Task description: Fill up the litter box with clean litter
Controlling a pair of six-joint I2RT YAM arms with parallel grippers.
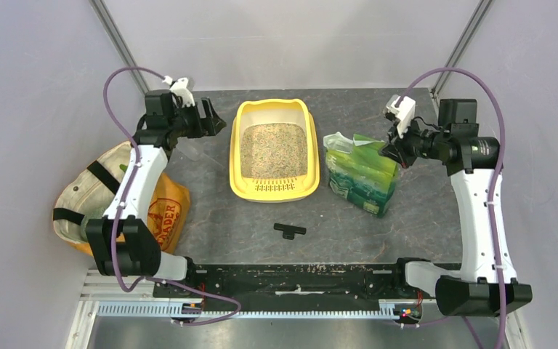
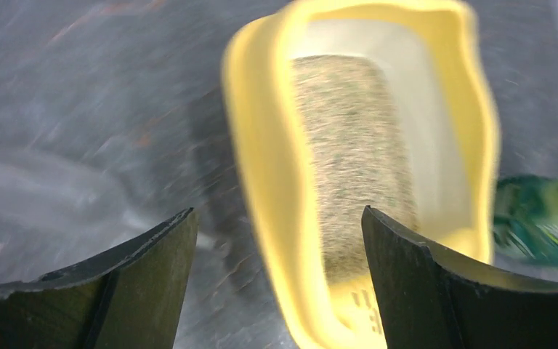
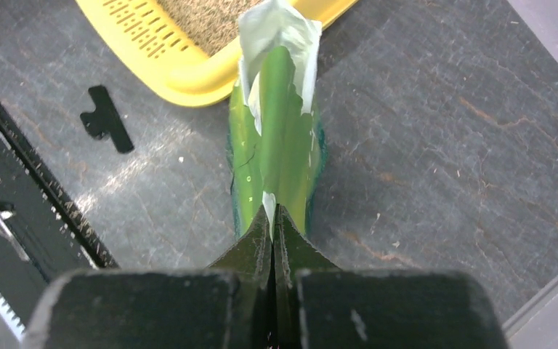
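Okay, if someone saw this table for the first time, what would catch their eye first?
The yellow litter box at the table's middle stands out most, its floor covered with tan litter. Just right of it sits a crumpled green printed bag, its edge pinched in the shut right claw, while the left claw hangs open left of the box. An orange-and-cream tote bag slumps at the table's left edge.

You're looking at a lab test cell: plain white panels on aluminium struts enclose the dark tabletop.
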